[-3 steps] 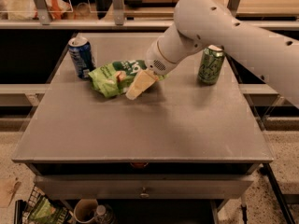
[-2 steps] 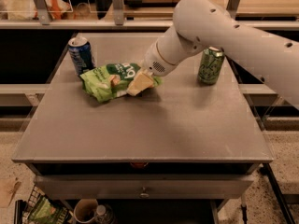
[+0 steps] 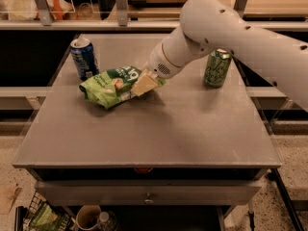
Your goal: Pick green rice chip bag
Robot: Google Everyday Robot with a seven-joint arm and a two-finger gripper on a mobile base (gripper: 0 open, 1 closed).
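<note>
The green rice chip bag is a crumpled light-green foil bag with a dark-green patch and white lettering, lying left of centre on the grey table. My gripper comes in from the upper right on the white arm. It is shut on the bag's right end, with one cream finger lying over the foil. The bag stretches out leftward from the gripper, with a shadow under its lower edge.
A blue can stands just behind and left of the bag. A green soda can stands at the right, behind the arm. A shelf rail runs along the table's far edge. Below the table front are a drawer and a basket.
The bag has turned and spread out to the left, lying flatter and longer in the gripper's hold. The gripper has shifted slightly left and stayed at the bag's right end.
</note>
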